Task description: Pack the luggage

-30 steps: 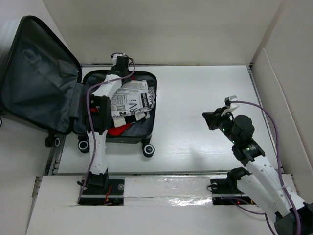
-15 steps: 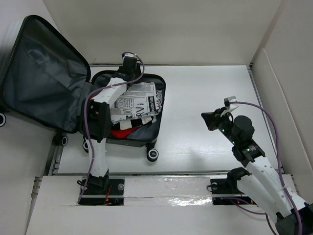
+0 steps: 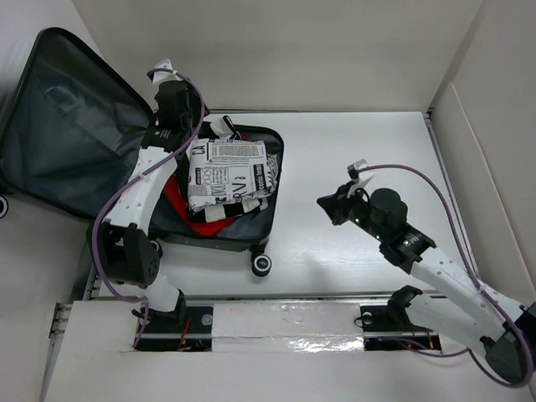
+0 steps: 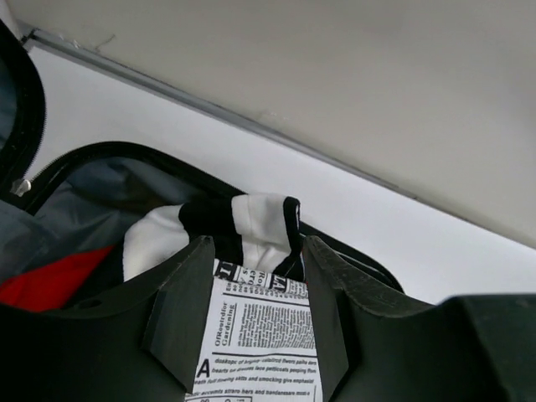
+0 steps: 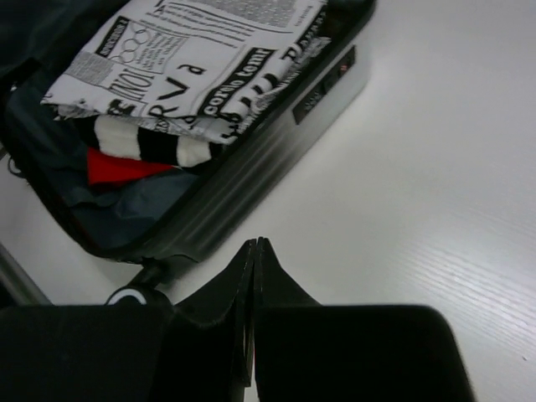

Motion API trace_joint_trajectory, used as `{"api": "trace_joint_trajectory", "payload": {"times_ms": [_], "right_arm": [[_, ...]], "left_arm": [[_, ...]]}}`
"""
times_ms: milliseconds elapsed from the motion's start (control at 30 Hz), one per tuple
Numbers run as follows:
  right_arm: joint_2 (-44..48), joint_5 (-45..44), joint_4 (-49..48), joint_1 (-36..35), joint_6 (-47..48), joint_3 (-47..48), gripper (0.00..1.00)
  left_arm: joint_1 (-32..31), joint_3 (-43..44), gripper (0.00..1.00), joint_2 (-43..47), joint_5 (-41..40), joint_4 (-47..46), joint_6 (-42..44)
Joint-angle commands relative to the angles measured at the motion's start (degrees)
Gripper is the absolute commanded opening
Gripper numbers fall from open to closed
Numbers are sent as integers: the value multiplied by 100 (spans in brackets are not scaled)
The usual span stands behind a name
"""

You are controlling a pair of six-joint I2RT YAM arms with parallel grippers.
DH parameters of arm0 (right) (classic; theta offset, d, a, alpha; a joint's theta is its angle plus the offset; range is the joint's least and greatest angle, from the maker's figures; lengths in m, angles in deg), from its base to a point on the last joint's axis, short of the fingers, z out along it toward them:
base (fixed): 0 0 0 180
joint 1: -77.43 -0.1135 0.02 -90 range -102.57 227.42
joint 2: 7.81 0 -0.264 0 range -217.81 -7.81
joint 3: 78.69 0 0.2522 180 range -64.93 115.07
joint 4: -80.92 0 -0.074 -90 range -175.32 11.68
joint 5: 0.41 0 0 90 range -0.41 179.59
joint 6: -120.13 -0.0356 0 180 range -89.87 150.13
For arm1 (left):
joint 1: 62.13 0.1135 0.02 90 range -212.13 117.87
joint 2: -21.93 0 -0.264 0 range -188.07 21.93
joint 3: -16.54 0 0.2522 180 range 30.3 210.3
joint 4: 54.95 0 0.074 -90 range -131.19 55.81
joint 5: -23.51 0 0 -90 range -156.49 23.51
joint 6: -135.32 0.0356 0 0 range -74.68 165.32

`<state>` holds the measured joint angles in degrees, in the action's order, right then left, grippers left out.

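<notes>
1. The luggage lies open at the table's far left, a newsprint garment heaped past its rim.
2. The left gripper hovers spread and empty above it; the right gripper is pinched closed (holding nothing).
3. Risk: shutting it could trap the overhanging fabric.

We see a folded newspaper-print cloth lying on top of a black-and-white striped cloth and a red cloth. Beside them we see the bare white table.

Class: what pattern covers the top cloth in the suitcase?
The cloth is black-and-white newsprint; right wrist view shows it best.
</notes>
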<state>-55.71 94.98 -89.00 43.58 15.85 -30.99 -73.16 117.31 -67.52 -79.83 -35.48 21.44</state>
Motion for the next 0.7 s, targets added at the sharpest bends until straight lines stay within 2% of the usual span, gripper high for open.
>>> {"api": "trace_joint_trajectory", "payload": {"times_ms": [0,33,133,167,200,267,367,433,467,500,600,667], "right_arm": [[-386,-660,-457,-534,145,631,0],[-639,-801,-614,-535,128,676,0],[-1237,-777,-1073,-588,250,1122,17],[-1796,-463,-995,-588,329,1342,26],[-2089,-233,-864,-588,495,1883,29],[-2730,-30,-626,-737,567,2309,40],[-3023,-29,-940,-1044,558,2460,54],[-3208,-12,-889,-1168,567,2547,57],[-3243,-20,-758,-1255,584,2574,58],[-3243,-46,-722,-1256,611,2574,58],[-3156,-90,-888,-1318,611,2390,58],[-3164,-82,-863,-1370,620,2381,57]], "left_arm": [[-14,438,43,-650,183,401,-56],[-14,641,43,-1018,279,491,-38],[-14,810,36,-1163,376,537,-353],[-14,383,34,-1032,429,371,-511],[-14,118,34,-848,446,-31,-547],[47,-688,33,-198,228,-246,-670],[205,-1533,37,541,-230,-37,-924],[452,-1895,40,1058,-152,464,-1328],[452,-2367,40,1253,-221,544,-1330],[452,-2572,47,1472,-343,710,-1748],[601,-3188,53,2263,-836,974,-1953],[838,-3547,51,2686,-636,1045,-2051]]}}
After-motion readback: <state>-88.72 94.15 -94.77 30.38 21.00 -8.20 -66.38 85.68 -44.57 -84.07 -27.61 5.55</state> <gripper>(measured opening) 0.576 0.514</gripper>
